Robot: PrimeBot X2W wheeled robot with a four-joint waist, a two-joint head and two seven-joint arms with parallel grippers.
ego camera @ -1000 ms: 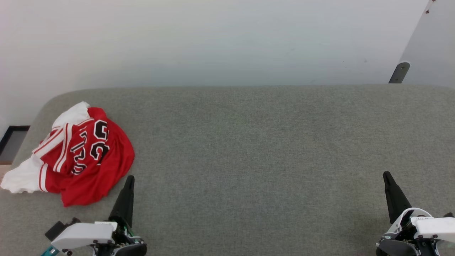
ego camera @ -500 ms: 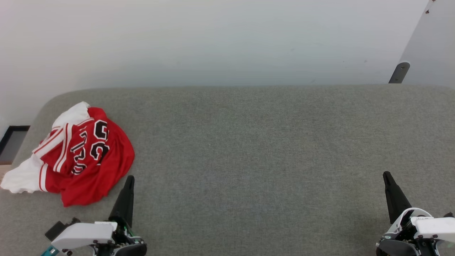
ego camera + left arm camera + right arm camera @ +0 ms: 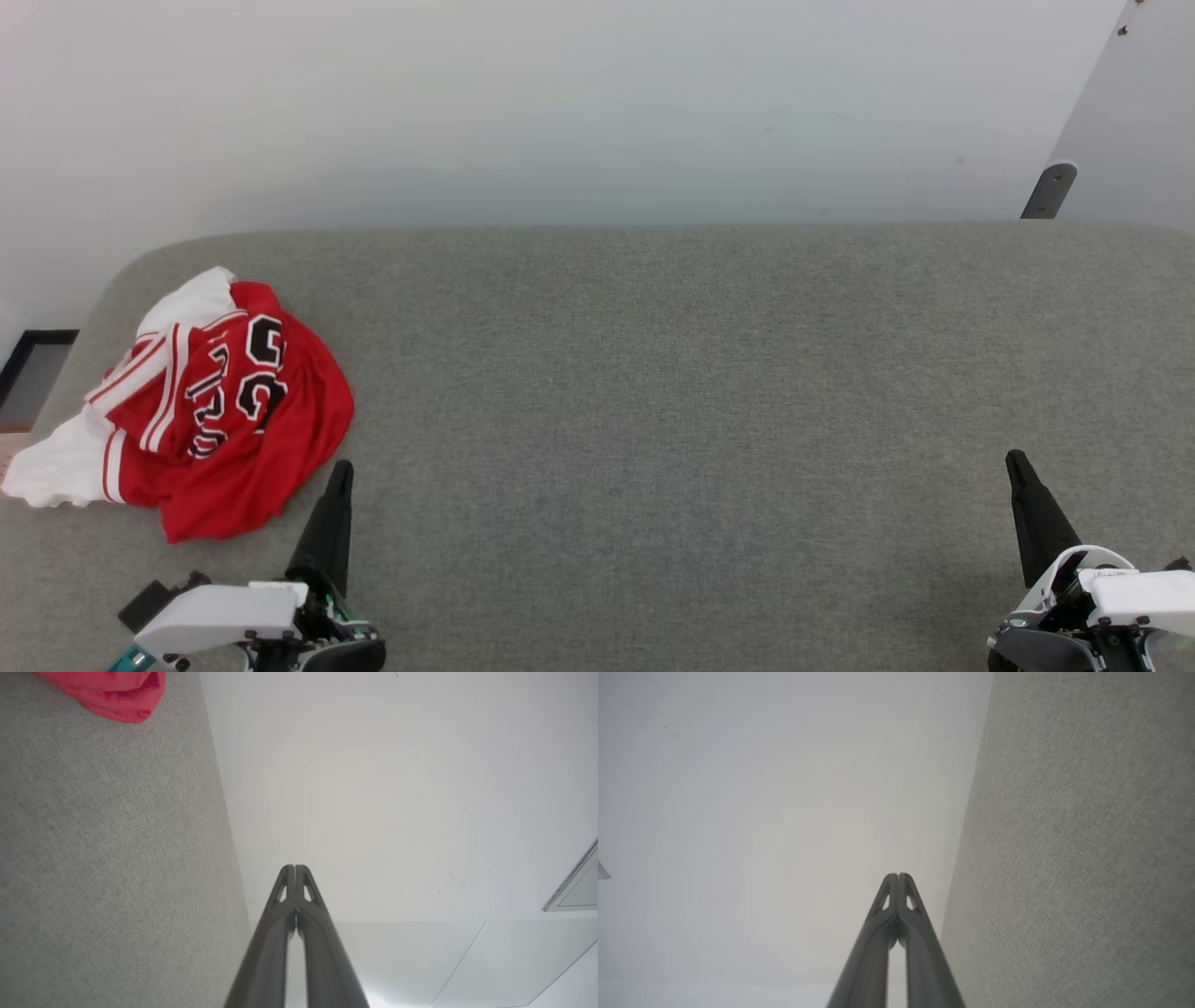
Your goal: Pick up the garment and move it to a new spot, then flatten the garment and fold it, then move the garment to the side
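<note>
our left gripper point(image 3: 341, 474) and right gripper point(image 3: 1016, 464) hover over the grey fabric surface point(image 3: 672, 373), fingers pressed together, holding nothing. the crumpled red garment point(image 3: 233, 401) lies just beside our left gripper, ahead and to its left, well apart from the right one.

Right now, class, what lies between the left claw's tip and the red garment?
Only a narrow strip of bare grey surface; the head view shows the shut left claw beside the garment, not touching it.
</note>
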